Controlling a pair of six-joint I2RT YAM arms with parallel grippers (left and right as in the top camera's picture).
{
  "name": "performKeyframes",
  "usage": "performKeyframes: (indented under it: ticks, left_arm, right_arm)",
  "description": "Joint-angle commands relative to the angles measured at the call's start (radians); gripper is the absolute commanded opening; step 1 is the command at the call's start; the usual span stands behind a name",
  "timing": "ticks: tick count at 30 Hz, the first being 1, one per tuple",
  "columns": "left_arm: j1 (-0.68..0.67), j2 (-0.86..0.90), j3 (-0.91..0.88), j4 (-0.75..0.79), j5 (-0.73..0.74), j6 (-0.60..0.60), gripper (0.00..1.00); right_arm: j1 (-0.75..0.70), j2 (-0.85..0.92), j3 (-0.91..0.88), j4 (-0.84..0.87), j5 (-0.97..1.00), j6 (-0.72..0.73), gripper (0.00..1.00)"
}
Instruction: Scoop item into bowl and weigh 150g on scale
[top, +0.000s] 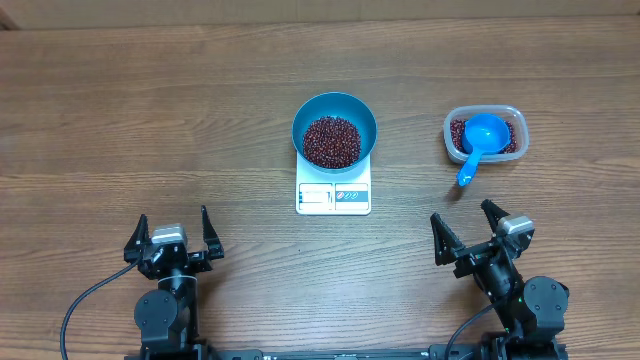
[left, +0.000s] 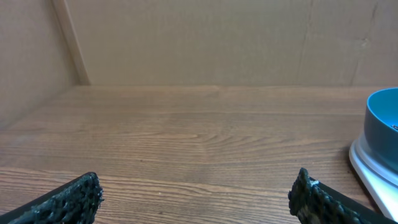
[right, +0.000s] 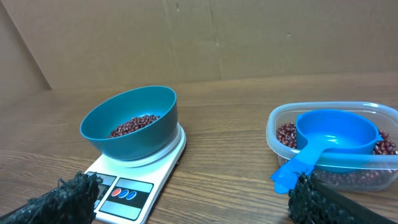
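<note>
The left gripper (top: 173, 217) lies nearest the robot's edge of the table (top: 200, 100), well to the left of the scale (top: 333, 196) and nearer than it. Its jaws are spread wide with nothing between them. In its wrist view only bare wood lies between the two dark fingertips (left: 68, 202). The right gripper (top: 462, 212) is to the right of the scale, also a little nearer than it, and is likewise spread wide and empty.

The scale lies flat about midway between the two arms. Its long axis runs near to far, and its display panel faces the robot. The teal bowl (top: 350, 105) stands upright on the far part of the scale, leaving the panel uncovered. A loose heap of dark red-brown beans (top: 332, 141) covers the bottom of the bowl, well below the rim.

To the right of the scale, level with the bowl and well apart from it, is a clear plastic tub (top: 518, 120) holding more beans. A blue scoop (top: 480, 135) rests in the tub with its cup up. Its handle slants out over the near rim, pointing toward the robot and slightly toward the scale's side.
</note>
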Motion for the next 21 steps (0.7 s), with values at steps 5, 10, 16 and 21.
performKeyframes:
  ticks: [5,10,16,21]
  left_arm:
    - [-0.004,-0.009,-0.003,0.001,0.005,0.023,1.00]
    - [-0.004,-0.009,-0.003,0.001,0.005,0.023,0.99]
    - [-0.004,-0.009,-0.003,0.001,0.005,0.023,1.00]
    - [-0.004,-0.009,-0.003,0.001,0.005,0.023,0.99]
  right_arm:
    - [0.005,-0.013,-0.002,0.008,0.017,-0.002,1.00]
    - [0.005,-0.014,-0.002,0.008,0.031,-0.027,1.00]
    - [0.005,-0.033,-0.002,0.009,0.007,-0.188,1.00]
    - [0.005,-0.033,-0.003,0.020,-0.061,-0.369,1.00]
